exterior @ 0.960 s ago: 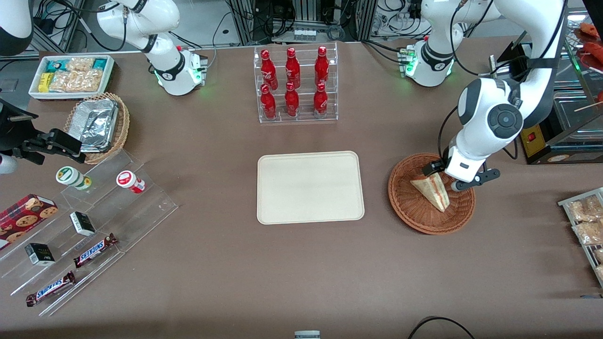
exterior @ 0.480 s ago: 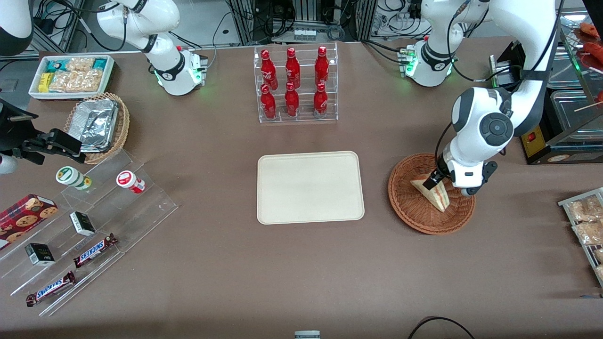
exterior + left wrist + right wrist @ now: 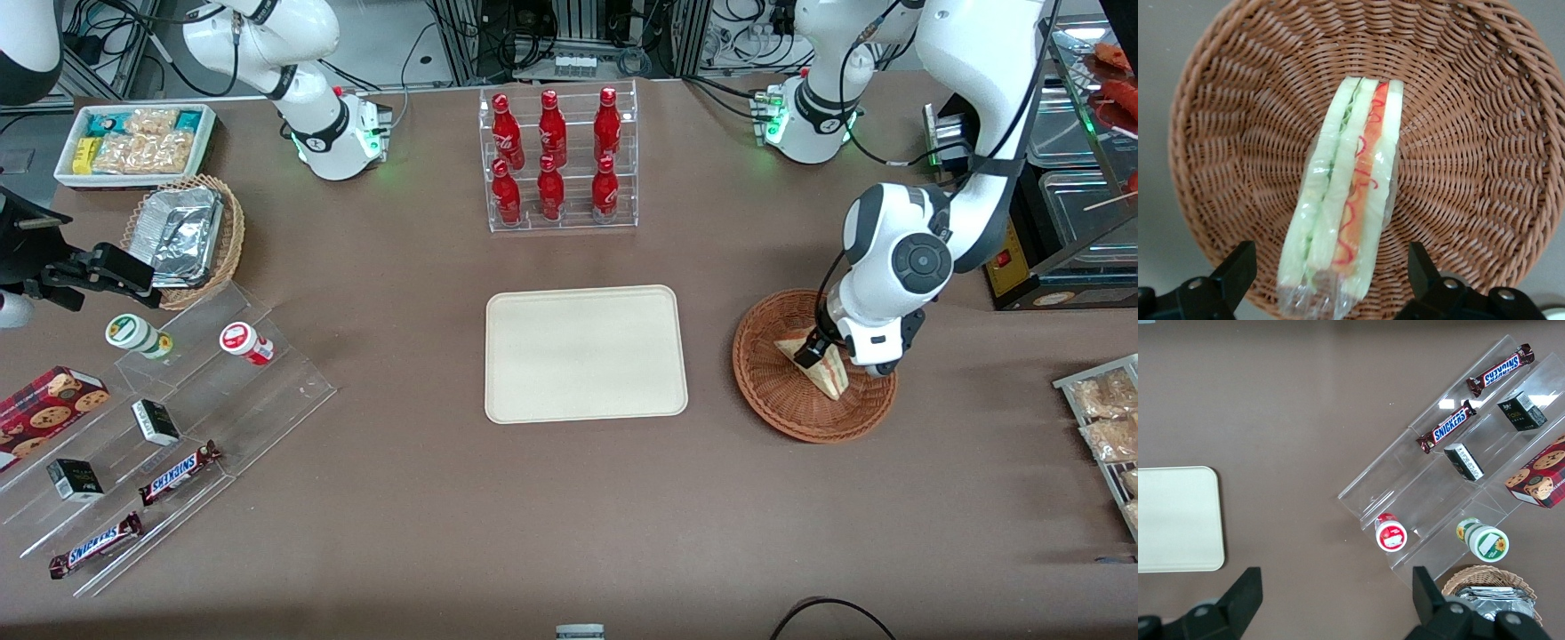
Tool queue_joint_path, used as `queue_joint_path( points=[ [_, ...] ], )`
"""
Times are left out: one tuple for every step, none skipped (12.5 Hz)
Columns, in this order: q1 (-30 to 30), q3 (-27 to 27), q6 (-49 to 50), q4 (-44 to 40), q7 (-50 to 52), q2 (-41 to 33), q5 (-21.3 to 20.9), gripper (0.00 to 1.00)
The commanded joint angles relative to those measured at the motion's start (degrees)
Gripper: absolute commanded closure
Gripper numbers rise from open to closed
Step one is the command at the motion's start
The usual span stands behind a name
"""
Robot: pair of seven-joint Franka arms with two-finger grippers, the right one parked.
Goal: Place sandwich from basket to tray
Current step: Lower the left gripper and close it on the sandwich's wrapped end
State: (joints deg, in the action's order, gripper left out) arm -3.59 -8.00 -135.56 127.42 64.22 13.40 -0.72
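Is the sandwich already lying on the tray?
No, the sandwich lies in the basket, between the open gripper's fingers; the tray holds nothing.

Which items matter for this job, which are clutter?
Job: sandwich in the basket; tray; gripper open, straddling the sandwich.
Clutter: red bottles, Snickers bars, foil containers, cookie box.

We see a reddish-brown woven basket (image 3: 1485, 133), pale sandwich (image 3: 1348, 200) with red, orange and green layers, black gripper (image 3: 1328, 283), cream-beige tray (image 3: 585, 353), red bottles (image 3: 551, 151).
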Motion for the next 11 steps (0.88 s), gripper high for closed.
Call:
queue_joint_path(
  points=[
    [-0.19,0.0,-1.72,-0.24,1.17,1.62,-0.24,0.08],
    [-0.19,0.0,-1.73,-0.24,0.99,1.54,-0.33,0.37],
    [-0.19,0.0,-1.64,-0.24,0.64,1.45,-0.42,0.72],
    [-0.19,0.0,-1.64,-0.24,0.38,1.36,-0.42,0.87],
    [-0.19,0.08,-1.29,-0.59,0.2,1.28,-0.51,0.92],
    [-0.19,0.09,-0.68,-0.85,-0.41,0.84,-0.94,0.93],
    [-0.28,0.0,1.33,-0.85,-1.98,-0.3,-2.25,0.93],
    [-0.28,-0.09,4.57,-1.9,-3.13,-1.18,-3.05,0.94],
    [-0.28,-0.96,9.13,-4.43,-3.49,-1.71,-3.14,0.94],
    [-0.28,-2.8,14.04,-7.33,-3.84,-1.71,-3.4,0.94],
    [-0.28,-4.47,17.84,-10.32,-4.89,-1.54,-3.49,0.94]
  ],
)
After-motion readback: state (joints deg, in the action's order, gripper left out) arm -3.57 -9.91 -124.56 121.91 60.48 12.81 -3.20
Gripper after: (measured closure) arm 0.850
